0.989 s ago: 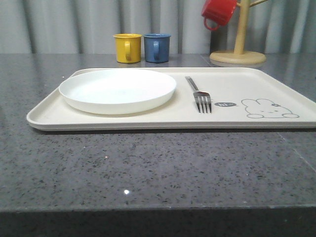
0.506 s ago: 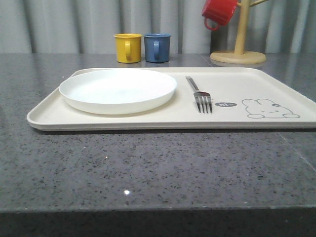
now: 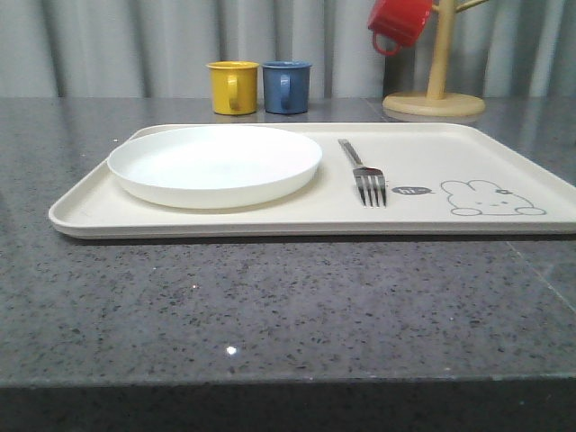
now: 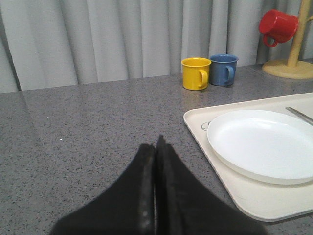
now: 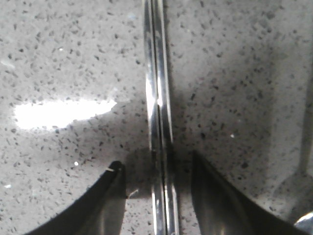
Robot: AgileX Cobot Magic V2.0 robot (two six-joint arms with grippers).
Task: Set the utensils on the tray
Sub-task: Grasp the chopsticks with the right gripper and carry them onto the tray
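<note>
- The right tool is open, with one finger on each side of the chopsticks. It has not closed on them. I think it sits this way so it can pinch both sticks at once.
- The chopsticks lie flat, side by side, on the grey surface. They are not on the tray yet.
- The left tool is shut tight and holds nothing. It hangs over the bare surface beside the tray, as if waiting its turn.
- The plate sits on the left part of the tray.
- The fork lies on the tray, just right of the plate, so that one looks done.
- Farther back stand a yellow cup, a blue cup and a red cup hung on a rack.
- In the front view nothing has moved since the earlier pictures.
</note>
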